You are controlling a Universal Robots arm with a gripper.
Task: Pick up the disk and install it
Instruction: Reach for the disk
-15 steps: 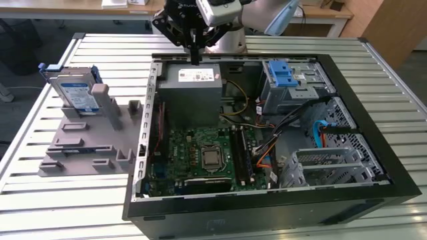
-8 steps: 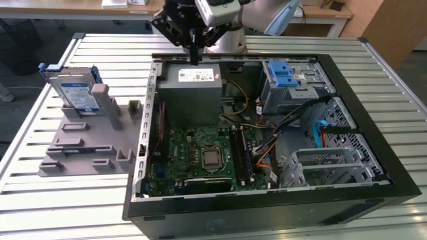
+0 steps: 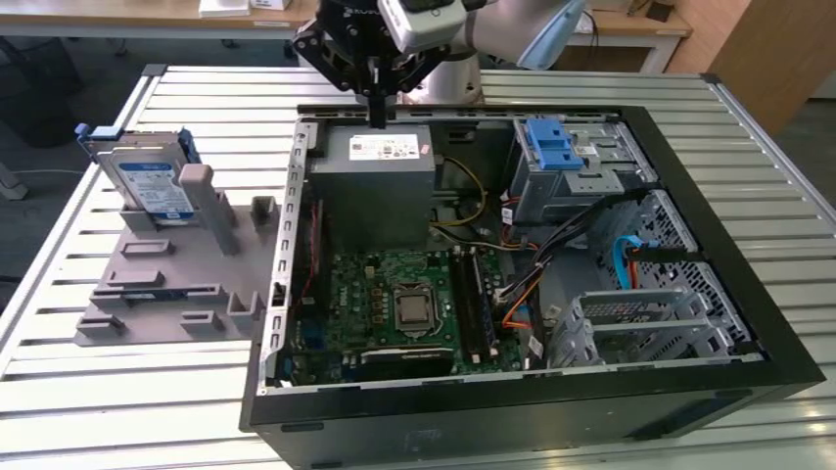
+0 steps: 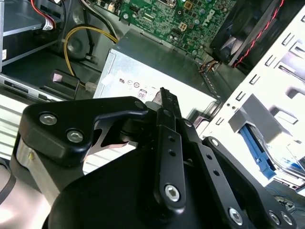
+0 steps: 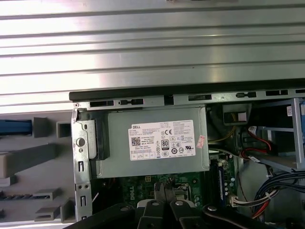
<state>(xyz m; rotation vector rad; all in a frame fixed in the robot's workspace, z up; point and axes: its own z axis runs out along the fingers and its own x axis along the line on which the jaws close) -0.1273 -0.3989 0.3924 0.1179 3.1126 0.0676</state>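
Grey plastic forms the holder (image 3: pixel 157 294) on the slatted table (image 3: pixel 66 392). It props the disk (image 3: pixel 147 186) upright on its edge at the exterior view's left, probably so that jaws can close over it from above. The computer case (image 3: pixel 523 411) lies open on its side just beside the holder, which leaves its bays reachable from the top. The gripper (image 3: pixel 378 110) hangs over the far edge of the case, above the grey power supply box (image 3: pixel 372 181) and well apart from the disk. Its jaws look drawn together and hold nothing. The disk is a flat silver slab with a white-and-blue label, framed in bright blue plastic.
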